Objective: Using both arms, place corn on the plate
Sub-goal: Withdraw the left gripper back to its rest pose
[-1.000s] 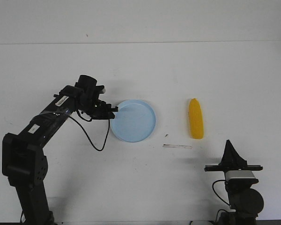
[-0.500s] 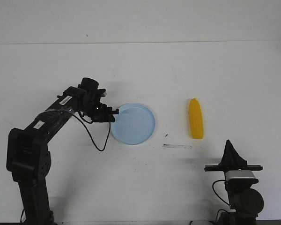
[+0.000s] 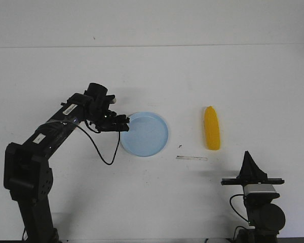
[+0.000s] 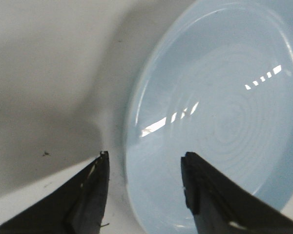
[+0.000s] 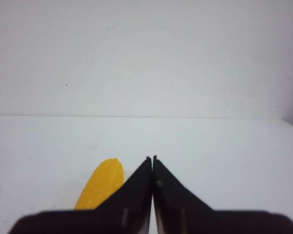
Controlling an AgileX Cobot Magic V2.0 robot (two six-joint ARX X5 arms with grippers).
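The corn (image 3: 212, 128) lies on the white table (image 3: 202, 76) to the right of the plate (image 3: 147, 134), well apart from it, its length running away from the robot and its tapered tip at the far end; in the right wrist view the corn (image 5: 100, 186) shows just beside the closed black fingers (image 5: 136, 187). The right gripper (image 3: 250, 161) sits low at the near right of the table, short of the corn and not touching it, with its two fingers pressed together so that only a hairline seam shows between them, and nothing held. The left gripper (image 3: 122, 120) is at the plate's left rim. In the left wrist view its fingers (image 4: 90, 187) stand moderately apart, one over the bare table and the other over the plate's (image 4: 219, 112) inner surface, so the rim lies in the gap between them; whether either pad actually touches the rim cannot be told. A thin pale strip (image 3: 191, 158) lies on the table near the corn's near end. Compared with half a second ago, the plate, corn and right arm are where they were, and the left arm has barely shifted at the rim.
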